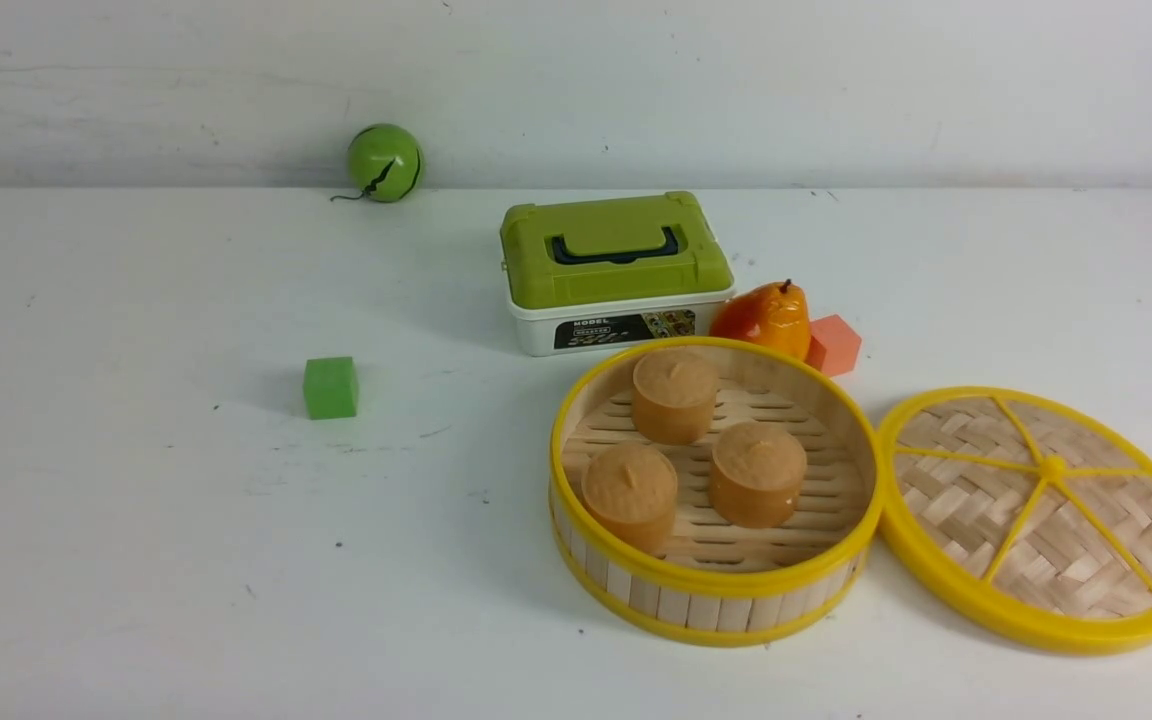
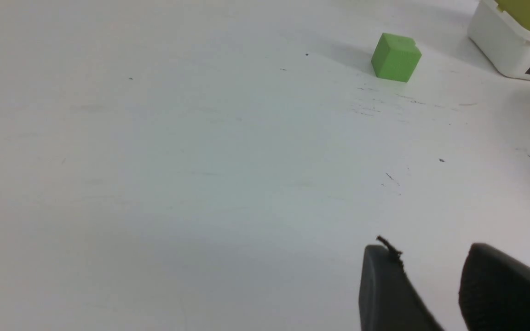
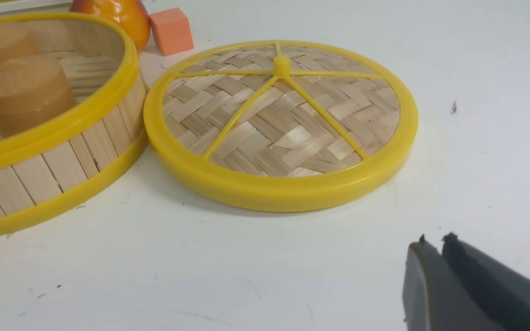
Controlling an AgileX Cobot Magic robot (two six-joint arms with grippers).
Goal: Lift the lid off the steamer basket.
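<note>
The right end effector (image 3: 435, 241) shows only in its own wrist view: its two dark fingers stand almost together, a thin slit between the tips, nothing between them. It hangs over bare counter (image 1: 136, 560), short of the lid and clear of it. The left end effector (image 2: 430, 257) has a plain gap between its fingers, holds nothing, and sits over bare counter on the left side, well apart from the task's things. Neither arm shows in the front view.

Steamer basket (image 1: 716, 590): stands open toward the front right of the counter, three brown cylindrical cakes (image 1: 674, 395) upright on its slatted floor.

Lid (image 1: 1041, 520): lies flat on the counter, knob up, on the right of the basket. Its rim sits just beside the basket's wall; whether the two touch cannot be told.

Finding: the removal appears complete, the lid off and set down; the step in hand reads as release and retreat. The next move calls only for the right arm to draw clear without brushing the lid's rim.

Other items: green-and-white box (image 1: 616, 270), orange pear (image 1: 764, 318), salmon cube (image 1: 833, 344), green cube (image 1: 330, 387), green ball (image 1: 384, 162) at the back edge.
</note>
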